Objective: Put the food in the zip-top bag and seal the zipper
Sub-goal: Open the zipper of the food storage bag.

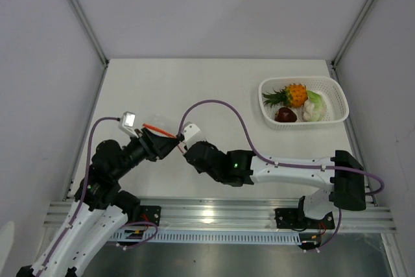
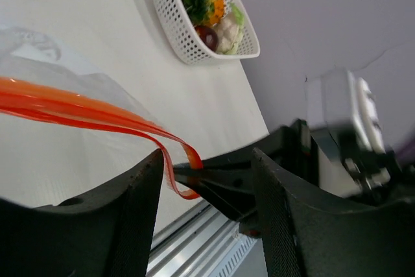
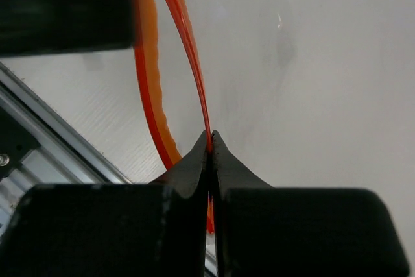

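Note:
The clear zip-top bag (image 2: 78,92) is held up over the table at the left. Its red-orange zipper (image 1: 159,129) is lifted and splits into two layers (image 2: 97,113). My right gripper (image 3: 209,135) is shut on one layer of the zipper (image 3: 194,76); it also shows in the top view (image 1: 183,145). My left gripper (image 2: 206,155) is open, its jaws wide around the zipper's end loop and my right fingertips (image 2: 214,173). The pineapple (image 1: 295,94), dark red fruit (image 1: 285,115) and white-green vegetable (image 1: 313,105) lie in the basket, also seen from the left wrist (image 2: 207,4).
The white perforated basket (image 1: 337,98) stands at the table's far right, near the right wall. The two arms meet at the near left-centre. A metal rail (image 1: 220,215) runs along the table's near edge.

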